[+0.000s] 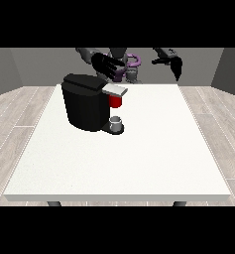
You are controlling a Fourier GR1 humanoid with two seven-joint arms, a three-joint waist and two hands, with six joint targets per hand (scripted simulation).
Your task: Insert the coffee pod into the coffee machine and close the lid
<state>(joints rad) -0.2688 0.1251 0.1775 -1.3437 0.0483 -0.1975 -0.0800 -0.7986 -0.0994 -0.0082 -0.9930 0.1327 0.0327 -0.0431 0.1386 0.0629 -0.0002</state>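
- Look at the white table [139, 163]: the whole near half, right down to the near edge, is bare, and so is the stretch along the view's right edge, so that is your open room.
- Your coffee machine [86, 101] stands in the far part of the table towards the view's left edge, a black block with a grey lid panel [115, 90] jutting out towards the middle.
- Right under that panel you see a red piece [115, 101], which may be the coffee pod; you cannot tell whether it is seated.
- On the machine's base, just below, sits a small grey cup [116, 122].
- The hand at the view's left [105, 65] hangs above the machine's far top, fingers spread apart and holding nothing.
- The hand at the view's right [175, 65] hangs over the far right corner, well apart from the machine, fingers straight and pointing down, nothing in it.
- Around the table you have a pale plank floor [20, 114] and grey walls [5, 69].
- No brand, label or writing can be read on the machine.
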